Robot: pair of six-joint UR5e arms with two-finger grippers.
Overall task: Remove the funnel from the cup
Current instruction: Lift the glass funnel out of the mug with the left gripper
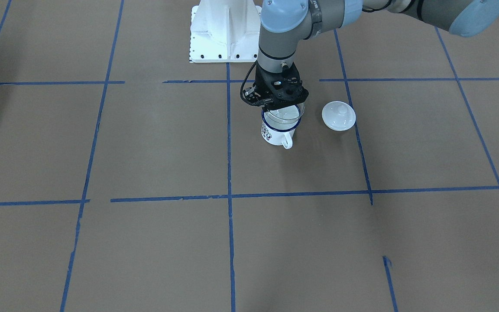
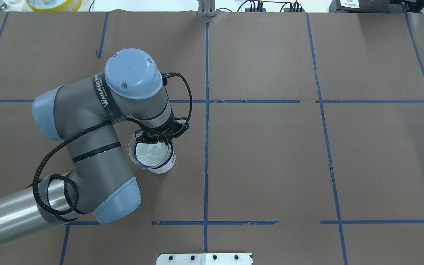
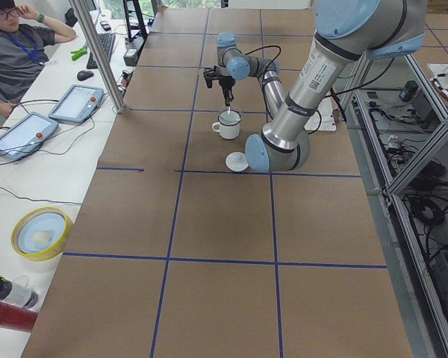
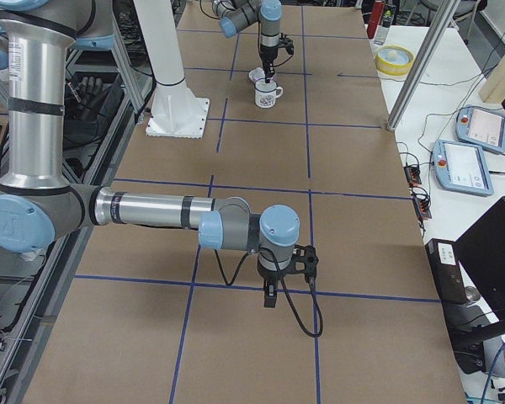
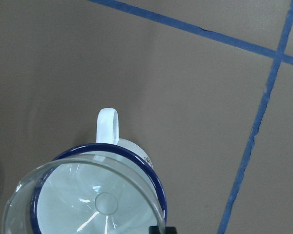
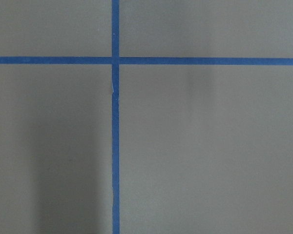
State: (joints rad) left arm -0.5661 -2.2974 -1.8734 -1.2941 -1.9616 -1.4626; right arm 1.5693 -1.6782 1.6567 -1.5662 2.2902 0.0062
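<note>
The cup is a white mug with a dark blue rim and its handle towards the front-facing camera. It stands left of the table's middle in the overhead view. The clear funnel sits in its mouth, its rim a little above and off-centre from the cup's rim in the left wrist view. My left gripper points straight down, shut on the funnel's rim. My right gripper hangs over bare table far from the cup; it is open.
A round white knobbed lid lies on the table beside the cup. The white robot base stands behind it. Blue tape lines cross the brown table. A person and tablets are at the side bench.
</note>
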